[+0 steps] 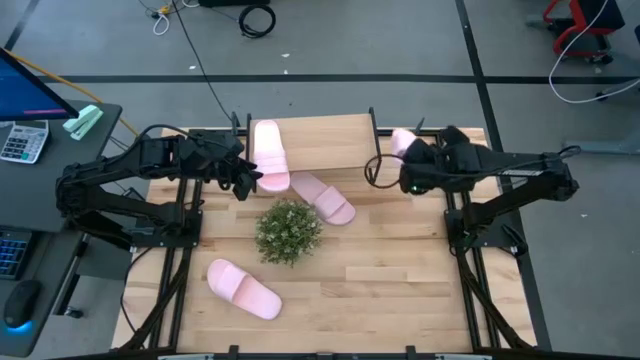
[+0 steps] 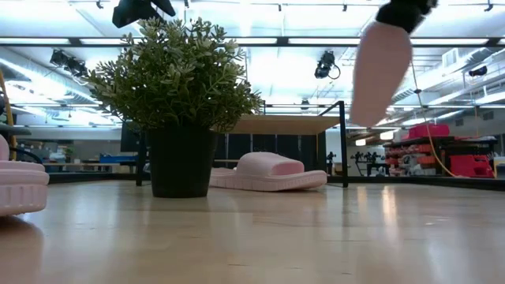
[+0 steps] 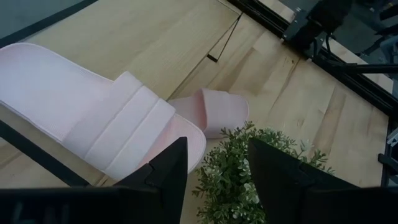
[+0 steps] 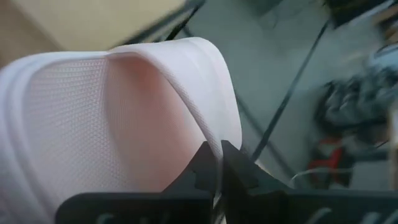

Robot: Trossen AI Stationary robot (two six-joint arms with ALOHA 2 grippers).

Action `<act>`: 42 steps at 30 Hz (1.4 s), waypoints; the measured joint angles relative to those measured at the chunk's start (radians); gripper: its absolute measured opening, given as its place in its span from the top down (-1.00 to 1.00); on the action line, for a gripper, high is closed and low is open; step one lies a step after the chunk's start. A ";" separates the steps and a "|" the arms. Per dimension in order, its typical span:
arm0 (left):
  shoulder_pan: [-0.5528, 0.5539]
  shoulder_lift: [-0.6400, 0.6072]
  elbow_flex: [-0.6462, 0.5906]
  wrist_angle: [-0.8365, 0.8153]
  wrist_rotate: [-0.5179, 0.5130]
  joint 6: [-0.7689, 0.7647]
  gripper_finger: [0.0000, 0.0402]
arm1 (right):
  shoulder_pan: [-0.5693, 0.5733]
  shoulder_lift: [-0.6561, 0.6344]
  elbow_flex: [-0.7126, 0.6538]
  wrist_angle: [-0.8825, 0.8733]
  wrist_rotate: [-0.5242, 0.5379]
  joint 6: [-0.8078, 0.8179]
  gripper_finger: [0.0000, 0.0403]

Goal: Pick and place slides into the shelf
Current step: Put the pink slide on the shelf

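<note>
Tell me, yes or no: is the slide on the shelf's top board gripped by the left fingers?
No. The left gripper stands open above the plant, beside the slide on the shelf, its fingers gripping nothing.

Bright ceiling strip lights (image 2: pixel 260 39) glare across the glossy tabletop (image 2: pixel 252 237); the right wrist view is motion-blurred.

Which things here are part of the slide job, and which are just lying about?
Job:
- slide on shelf
- slide by plant
- near slide
- slide in right gripper
- shelf

Lying about:
- plant
- calculator
- mouse
</note>
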 joint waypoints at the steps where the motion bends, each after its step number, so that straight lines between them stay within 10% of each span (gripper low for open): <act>1: 0.000 0.000 0.000 0.000 0.000 0.000 0.14 | -0.010 0.012 0.028 0.000 0.022 -0.035 0.96; 9: 0.000 0.000 0.000 0.000 -0.003 0.000 0.14 | -0.047 0.090 0.215 0.151 0.256 -0.476 0.96; 19: 0.000 0.000 0.000 0.000 -0.003 0.011 0.14 | -0.046 0.130 0.210 0.729 0.105 -1.057 0.96; 42: 0.000 0.000 0.000 0.029 -0.030 -0.001 0.14 | -0.102 0.491 0.208 1.107 -0.009 -1.081 0.96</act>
